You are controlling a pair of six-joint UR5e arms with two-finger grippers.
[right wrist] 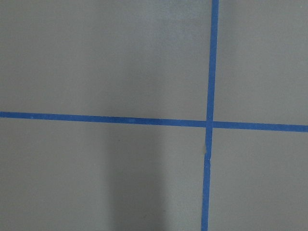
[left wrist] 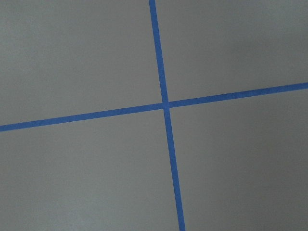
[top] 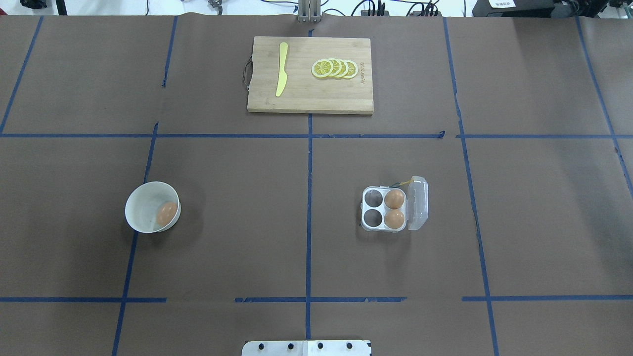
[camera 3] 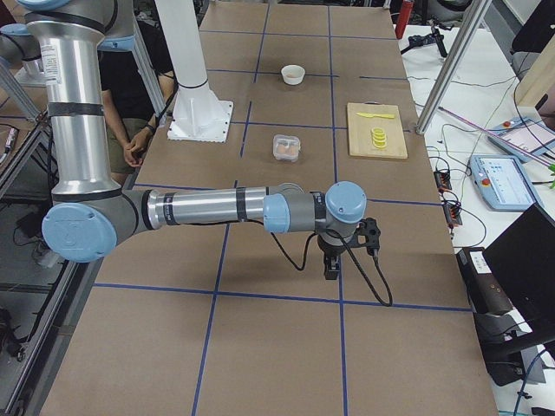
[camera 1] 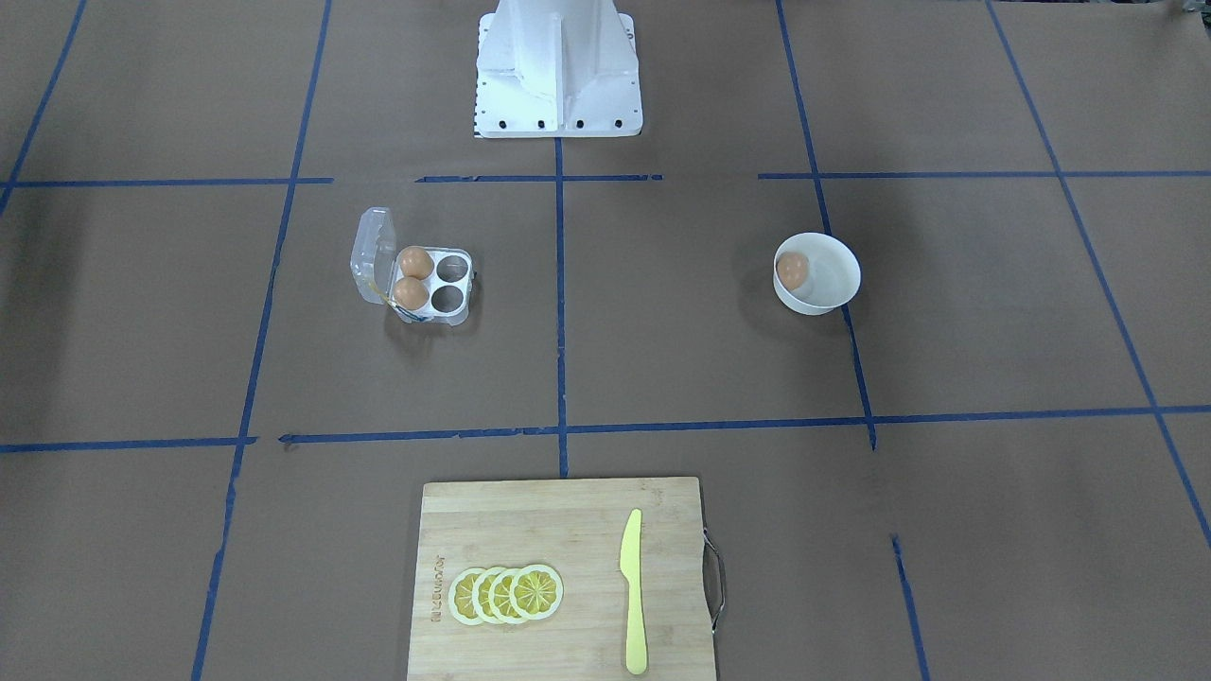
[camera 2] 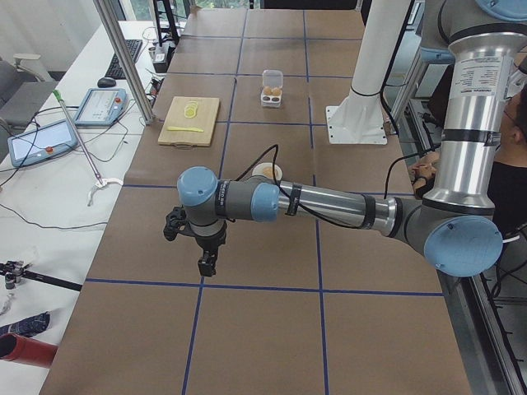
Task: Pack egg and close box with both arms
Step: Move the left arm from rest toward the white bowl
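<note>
One orange-brown egg lies in a round white bowl on the robot's left side; it also shows in the overhead view. The clear four-cell box sits on the robot's right side with its lid standing open. Two eggs fill the cells next to the lid, and the other two cells are empty. The left gripper and right gripper hang over bare table at the far ends, away from both. I cannot tell whether either is open or shut.
A bamboo cutting board with a yellow knife and lemon slices lies at the far middle. The white base pedestal stands at the robot's side. Both wrist views show only brown paper and blue tape lines.
</note>
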